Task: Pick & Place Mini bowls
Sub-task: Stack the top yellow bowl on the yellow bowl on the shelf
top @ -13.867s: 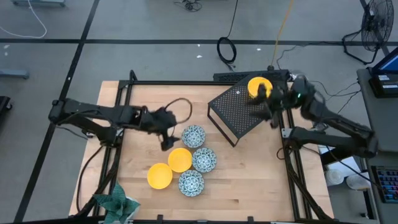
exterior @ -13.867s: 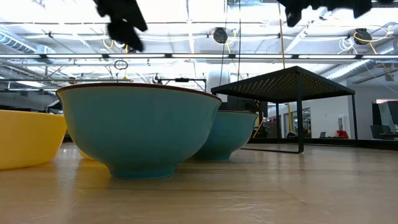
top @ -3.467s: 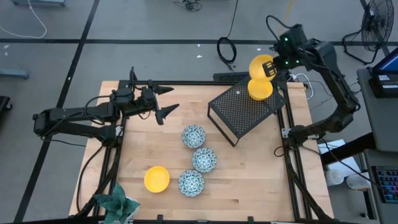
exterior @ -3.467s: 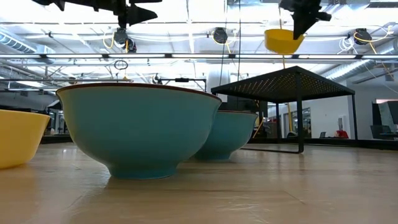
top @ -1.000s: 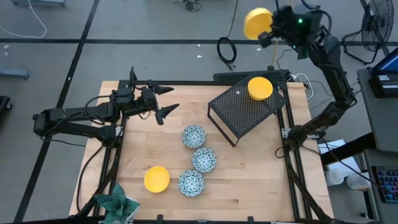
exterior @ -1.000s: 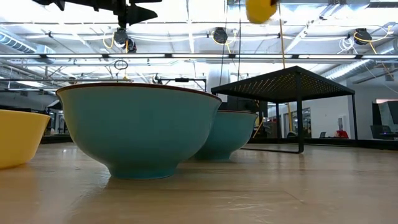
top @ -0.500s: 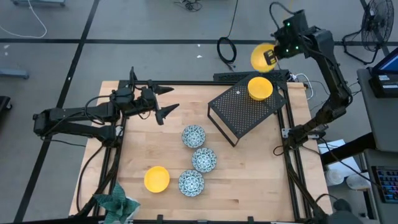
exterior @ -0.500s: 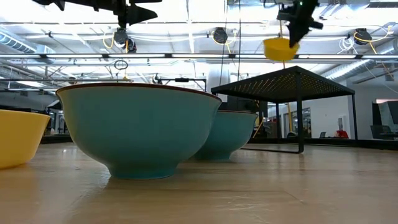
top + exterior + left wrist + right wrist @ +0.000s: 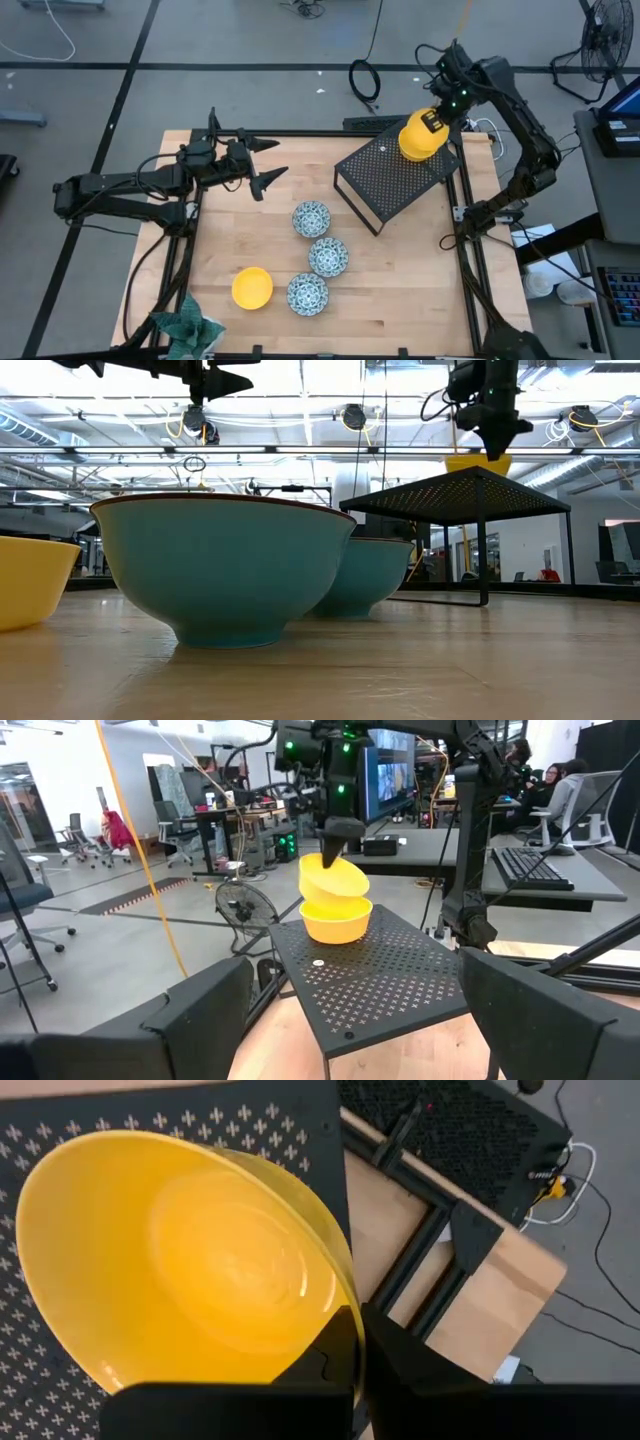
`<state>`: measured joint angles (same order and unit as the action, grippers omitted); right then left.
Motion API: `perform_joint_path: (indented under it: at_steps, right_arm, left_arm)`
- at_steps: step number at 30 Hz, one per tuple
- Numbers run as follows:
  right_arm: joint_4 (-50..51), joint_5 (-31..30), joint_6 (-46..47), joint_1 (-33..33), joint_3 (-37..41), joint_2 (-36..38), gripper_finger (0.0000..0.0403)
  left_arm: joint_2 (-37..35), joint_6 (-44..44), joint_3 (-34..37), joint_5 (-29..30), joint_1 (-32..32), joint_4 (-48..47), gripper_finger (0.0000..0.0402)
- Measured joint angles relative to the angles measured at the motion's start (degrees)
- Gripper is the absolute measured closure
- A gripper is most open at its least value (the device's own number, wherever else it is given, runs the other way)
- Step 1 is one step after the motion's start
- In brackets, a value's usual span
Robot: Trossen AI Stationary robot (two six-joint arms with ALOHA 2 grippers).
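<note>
My right gripper (image 9: 437, 118) is shut on a yellow mini bowl (image 9: 180, 1260) and holds it tilted just over a second yellow mini bowl (image 9: 337, 922). That second bowl stands on the far corner of the black perforated stand (image 9: 385, 180). Three teal-patterned mini bowls (image 9: 311, 218) (image 9: 328, 256) (image 9: 307, 293) and one more yellow mini bowl (image 9: 252, 287) rest on the wooden table. My left gripper (image 9: 272, 160) hovers open and empty above the table's far left part. My right gripper pinches the bowl's wall at its rim (image 9: 350, 1315), one finger (image 9: 330, 1355) inside the bowl and one (image 9: 405, 1360) outside. The fingers come from above, pointing down. The bowl hangs tilted; whether its low side touches the bowl beneath I cannot tell.
A green patterned cloth (image 9: 190, 328) lies at the table's near left corner. A black frame (image 9: 465, 215) runs along the table's right edge beside the stand. Bare wood shows at the near right (image 9: 410, 290).
My right gripper, still shut on the yellow bowl, has swung from high beyond the table's far edge toward the near edge and down to the stand. The bowl now sits tilted right over the second yellow bowl.
</note>
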<state>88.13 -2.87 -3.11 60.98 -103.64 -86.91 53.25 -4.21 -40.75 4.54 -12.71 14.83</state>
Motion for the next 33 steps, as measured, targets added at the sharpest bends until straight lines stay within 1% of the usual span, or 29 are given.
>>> perform_joint_path:
  at_steps: [4, 19, 24, 33]
  right_arm:
    - [0.21, 0.00, -0.13, -0.36, 1.09, 0.00, 0.0403]
    - [0.44, 0.27, -1.49, -0.75, 1.15, 0.00, 0.0403]
    - [0.46, 4.67, -0.61, -0.85, 1.15, 0.00, 0.0403]
    - [-0.29, 4.37, -0.63, -1.91, 2.85, 0.02, 0.0398]
  left_arm:
    - [0.00, 0.00, -0.02, 0.00, 0.00, 0.00, 0.0050]
    - [0.00, 0.00, 0.00, 0.00, 0.00, -0.02, 0.0050]
    - [0.00, 0.00, -0.01, 0.00, 0.00, 0.00, 0.0050]
    - [0.00, 0.00, -0.02, 0.00, -0.01, 0.00, 0.0050]
